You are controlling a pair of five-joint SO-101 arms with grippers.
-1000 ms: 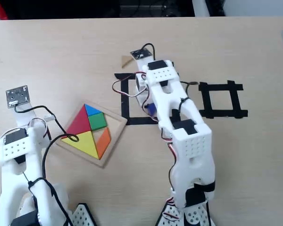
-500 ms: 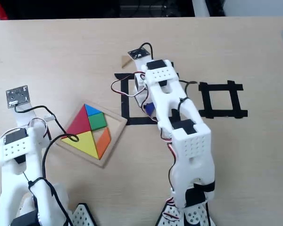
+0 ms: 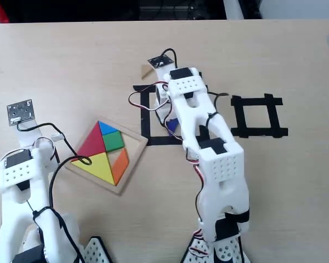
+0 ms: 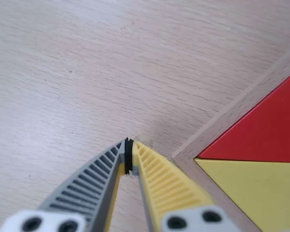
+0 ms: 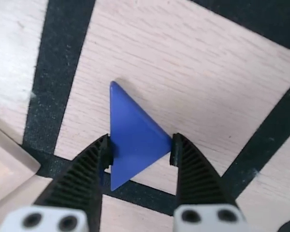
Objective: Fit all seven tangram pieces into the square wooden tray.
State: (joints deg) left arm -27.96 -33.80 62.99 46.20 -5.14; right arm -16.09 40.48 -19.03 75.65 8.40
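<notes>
The square wooden tray (image 3: 132, 166) lies turned like a diamond, holding red (image 3: 91, 142), light blue (image 3: 106, 128), green (image 3: 114, 141), yellow (image 3: 98, 167) and orange (image 3: 120, 170) pieces. Its right side shows bare floor. A dark blue triangle (image 5: 135, 133) sits inside a black tape square, close to the tape's edge, and my right gripper (image 5: 139, 150) is shut on it, one finger on each side. In the high view this blue triangle (image 3: 171, 125) peeks out beside the right arm. My left gripper (image 4: 129, 145) is shut on nothing, its tips on the table just off the tray's corner (image 4: 232, 116).
Two black tape squares mark the table, one under the right arm (image 3: 145, 116) and one farther right (image 3: 257, 116). A small tan triangular thing (image 3: 147, 70) lies beyond the nearer square. Loose cables (image 3: 71, 150) trail from the left arm over the tray's left edge.
The right arm has shifted slightly left, toward the tray, carrying the blue triangle with it. The left arm has kept still.
</notes>
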